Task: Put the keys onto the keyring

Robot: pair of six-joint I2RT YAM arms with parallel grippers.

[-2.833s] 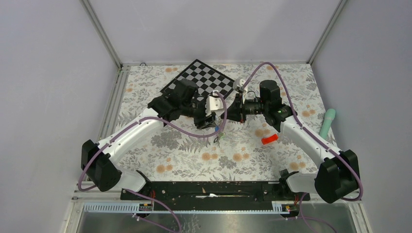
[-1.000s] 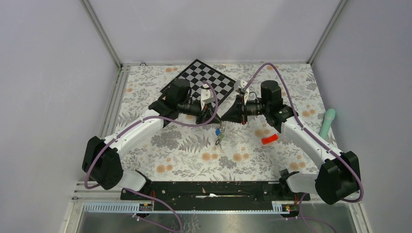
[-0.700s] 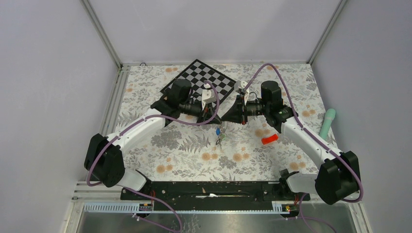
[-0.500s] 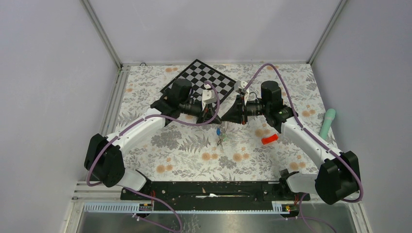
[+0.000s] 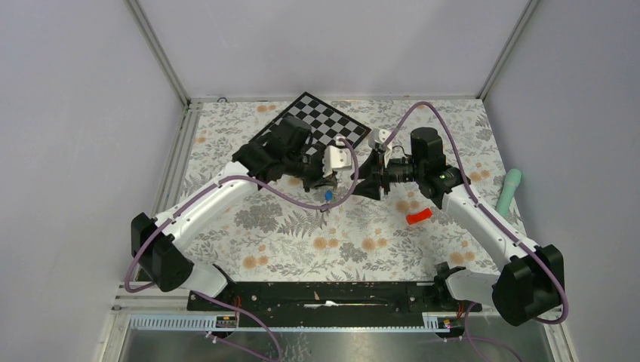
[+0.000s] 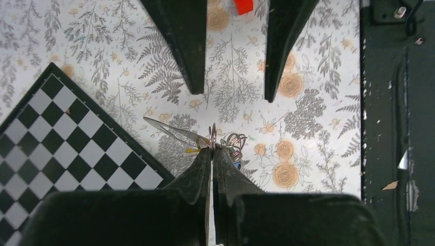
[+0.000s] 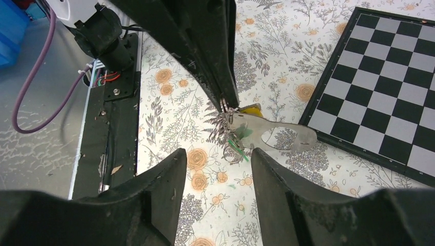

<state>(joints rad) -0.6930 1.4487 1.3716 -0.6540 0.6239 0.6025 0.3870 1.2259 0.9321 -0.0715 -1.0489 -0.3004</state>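
My left gripper (image 6: 212,149) is shut on a thin wire ring at the end of the keyring (image 7: 272,134), a flat grey oval plate with openings that sticks out sideways above the mat. Keys hang in a bunch at the same pinch: a yellow tag (image 7: 251,109), a green tag (image 7: 238,148) and a blue tag (image 5: 329,196). The right gripper (image 7: 218,154) faces the left one with its jaws wide apart, a little short of the bunch and holding nothing. In the top view the left gripper (image 5: 332,183) and the right gripper (image 5: 364,183) meet at mid-table.
A black-and-white checkerboard (image 5: 317,124) lies behind the grippers at the back of the floral mat. A red piece (image 5: 419,217) lies on the mat to the right, and a teal handle (image 5: 509,190) lies near the right wall. The black base rail (image 5: 324,294) runs along the near edge.
The right gripper has opened, let go of the bunch and drawn back a little to the right. The left gripper has shut on the ring, and its wrist has turned and shifted right.
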